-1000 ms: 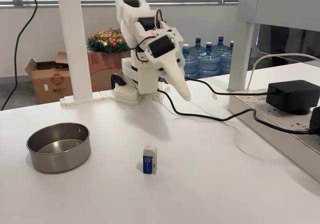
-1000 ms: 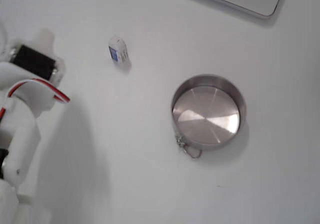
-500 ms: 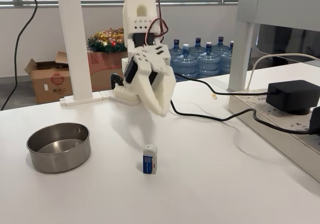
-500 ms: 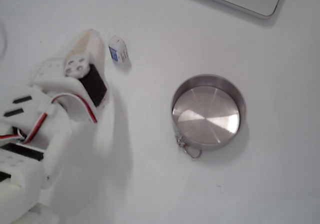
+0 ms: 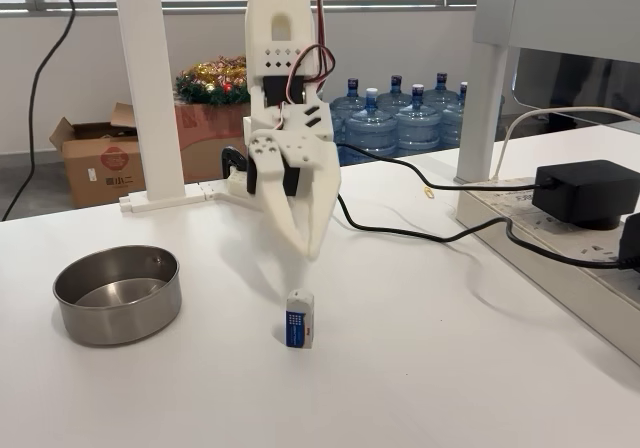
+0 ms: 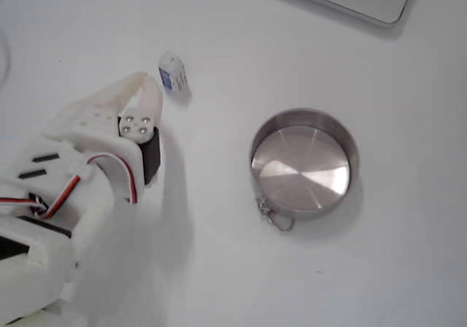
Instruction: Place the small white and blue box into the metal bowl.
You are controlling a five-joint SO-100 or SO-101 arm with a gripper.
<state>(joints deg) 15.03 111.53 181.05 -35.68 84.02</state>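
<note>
The small white and blue box (image 5: 299, 319) stands upright on the white surface (image 5: 420, 368), blue face toward the camera in the side-on fixed view. The gripper (image 5: 312, 251) hangs just above it at about eleven o'clock, pointing down, apart from the box. From this angle the fingers look pressed together into one point, gripping nothing, though from above they merge into one white shape and I cannot be sure.

From above, the gripper (image 6: 148, 80) sits just beside the box (image 6: 174, 74) at roughly nine o'clock. The metal bowl (image 6: 303, 162) waits empty, well apart, at about four o'clock from the box.

Handling call: this box looks very light and stiff, probably thin card, so a gentle pinch should do and it may tip if nudged. Best hold is across the two narrow white sides, low on the body, fingers spread first. Smooth faces could slip; a hard squeeze might crush it.
</note>
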